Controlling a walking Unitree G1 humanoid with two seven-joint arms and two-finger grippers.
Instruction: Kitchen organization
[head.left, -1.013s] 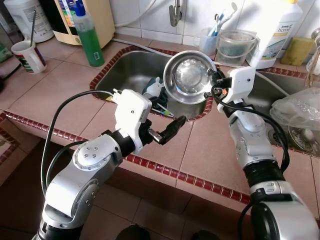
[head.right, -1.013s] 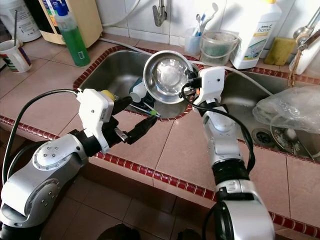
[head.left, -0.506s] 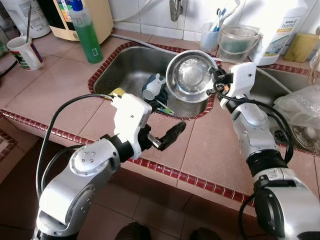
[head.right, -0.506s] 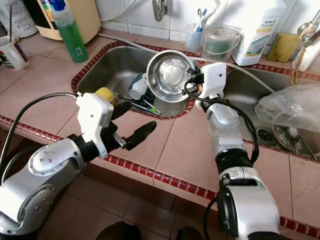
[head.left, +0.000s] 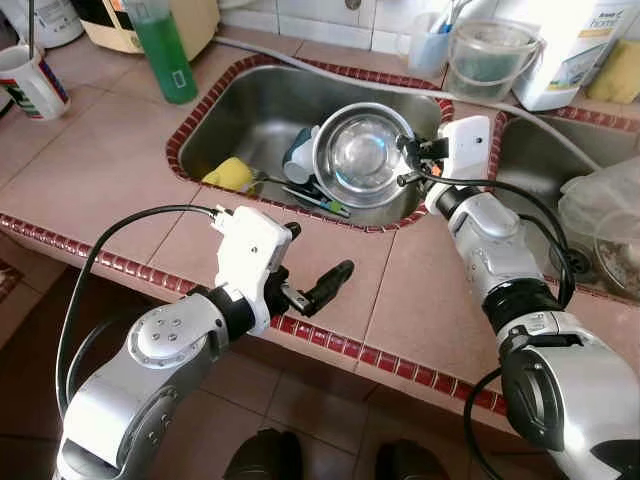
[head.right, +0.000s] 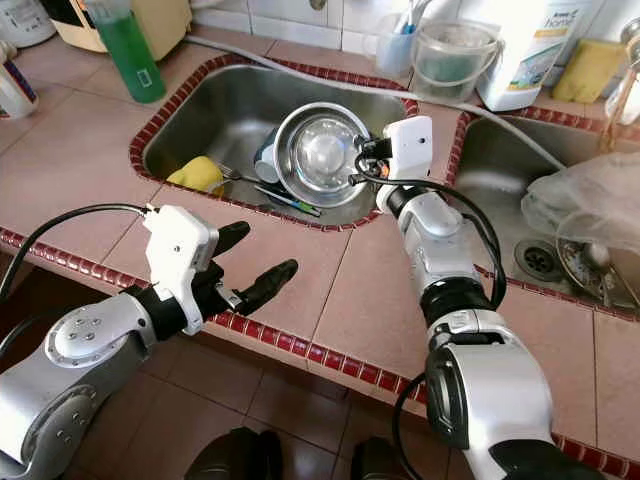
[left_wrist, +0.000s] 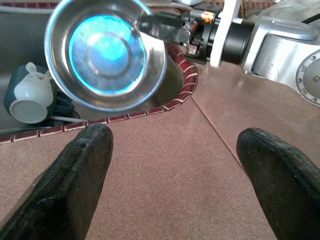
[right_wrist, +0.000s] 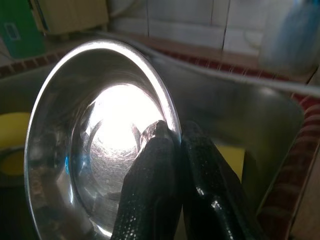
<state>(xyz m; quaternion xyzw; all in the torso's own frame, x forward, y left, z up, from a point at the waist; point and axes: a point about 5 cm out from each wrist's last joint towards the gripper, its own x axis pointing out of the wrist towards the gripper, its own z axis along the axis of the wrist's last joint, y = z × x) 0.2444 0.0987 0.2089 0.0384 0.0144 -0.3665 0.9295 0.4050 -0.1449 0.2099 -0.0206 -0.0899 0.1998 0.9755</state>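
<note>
Silver steel bowl (head.left: 360, 155); yellow sponge (head.left: 229, 175); green soap bottle (head.left: 164, 47); pink-tiled counter (head.left: 90, 170), dark red edging.

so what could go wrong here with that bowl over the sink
1. The right gripper pinches only the thin rim of the steel bowl, so the smooth metal could slip or swing out of its hold.
2. If it drops, it would land on the mug and utensils lying in the sink below.
3. The left gripper is open above the counter and gives no support.
</note>
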